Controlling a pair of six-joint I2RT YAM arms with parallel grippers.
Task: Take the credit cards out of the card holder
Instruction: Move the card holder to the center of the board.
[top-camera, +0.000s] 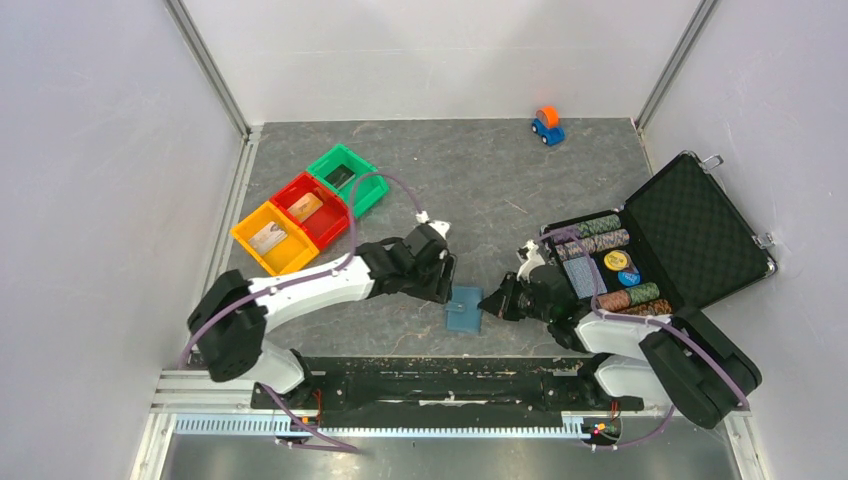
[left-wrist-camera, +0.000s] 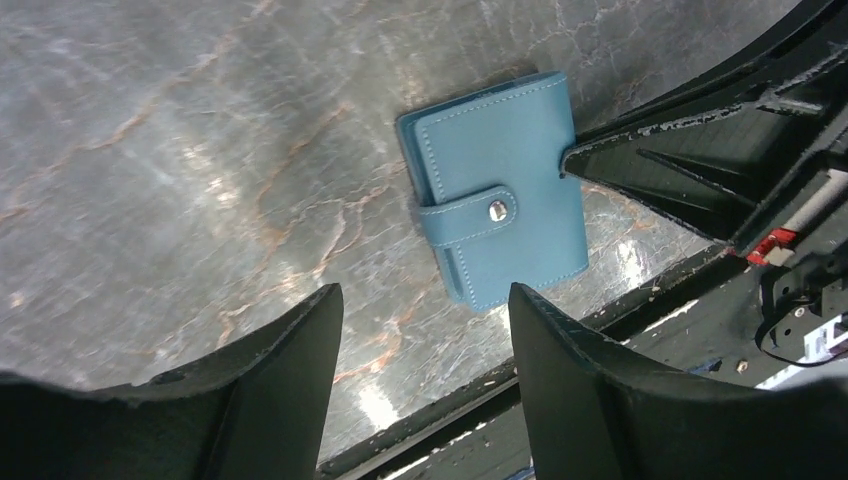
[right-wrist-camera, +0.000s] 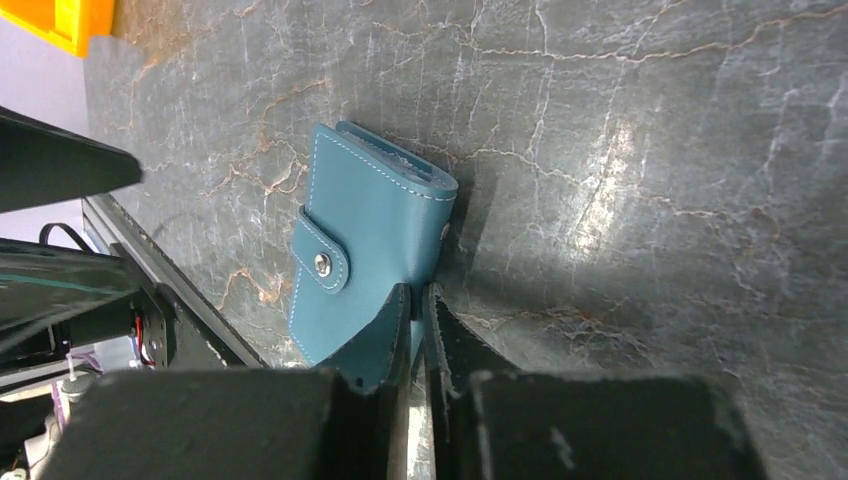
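Card holder (top-camera: 463, 309) lies flat on the bench (top-camera: 480, 190), low centre of the overhead frame, between the two arms. It is folded shut, strap across the cover, snap fastened. Only the slate-blue outside shows.

Left end effector (top-camera: 443, 283): jaws apart and holding nothing. In its own wrist view the card holder (left-wrist-camera: 500, 180) sits above and slightly right of the gap between the fingers (left-wrist-camera: 300, 380), and no contact shows.

Right end effector (top-camera: 495, 300): jaws closed, nothing between them. Its tip meets the right edge of the card holder in the left wrist view. In the right wrist view the closed tips (right-wrist-camera: 415, 292) rest against the lower edge of the blue cover (right-wrist-camera: 365, 230) – bracing or nudging it rather than gripping, as far as I can judge.

Credit cards: none visible – presumably inside the closed holder.

Three coloured bins (top-camera: 305, 205) at upper left each hold a small flat item, too small to identify. An open black case (top-camera: 690, 230) with poker chips (top-camera: 600, 228) sits at right.

Progress, as judged: at the opening step. Left to do: release the snap, fold the cover back, then draw each card from its slot.
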